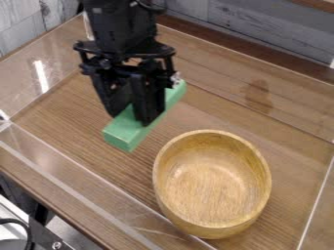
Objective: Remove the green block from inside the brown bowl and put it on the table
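Green rectangular matte block (pixel 136 125) is clamped between the black two-finger gripper (pixel 131 105) jaws, out of the bowl and to its left, over the brown wood-grain tabletop (pixel 78 171). I can't tell whether its low end is touching the wood or just above it. It hangs tilted, lower end toward the camera, upper end poking out right of the fingers.

Handling, my read: rigid, flat-sided, probably light, matte faces so not slippery, nothing fragile. Pinching across the two long flat sides near the middle looks right, and that's roughly where I have it. The tilt suggests it could pivot in the jaws, so I'd lower it flat before opening.

Right of that, the round light-brown wooden bowl (pixel 213 184) sits empty, upright, clear of both gripper and block.

Count: one green block, one bowl, one gripper, one table with low clear plastic walls (pixel 81 208)
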Controlling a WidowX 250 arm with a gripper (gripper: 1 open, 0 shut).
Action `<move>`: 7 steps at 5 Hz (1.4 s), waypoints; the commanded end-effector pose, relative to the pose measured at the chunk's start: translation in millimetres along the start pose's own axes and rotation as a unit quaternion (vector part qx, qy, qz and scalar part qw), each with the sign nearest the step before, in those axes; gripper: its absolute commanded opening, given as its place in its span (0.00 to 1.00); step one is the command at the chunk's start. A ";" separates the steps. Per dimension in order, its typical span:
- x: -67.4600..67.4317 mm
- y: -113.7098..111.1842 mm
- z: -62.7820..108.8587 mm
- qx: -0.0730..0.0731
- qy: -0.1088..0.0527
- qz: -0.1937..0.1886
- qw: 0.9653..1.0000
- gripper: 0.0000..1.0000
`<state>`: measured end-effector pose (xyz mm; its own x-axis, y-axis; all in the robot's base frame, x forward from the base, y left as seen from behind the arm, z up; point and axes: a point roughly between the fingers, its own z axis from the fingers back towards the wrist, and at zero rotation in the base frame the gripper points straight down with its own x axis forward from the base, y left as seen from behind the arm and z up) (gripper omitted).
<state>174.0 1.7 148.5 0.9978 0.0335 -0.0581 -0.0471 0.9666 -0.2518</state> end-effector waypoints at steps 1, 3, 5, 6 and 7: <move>4.6 8.4 12.5 0.012 -0.030 -0.026 0.999 0.00; 3.4 27.9 1.8 0.021 -0.033 -0.050 0.998 0.00; 4.8 28.7 -10.0 0.032 -0.034 -0.069 0.997 0.00; 6.0 35.7 -17.3 0.040 -0.036 -0.071 0.996 0.00; 7.5 43.2 -21.3 0.049 -0.038 -0.071 0.996 0.00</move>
<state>175.7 34.8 111.3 0.9951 -0.0972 0.0203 0.0992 0.9803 -0.1711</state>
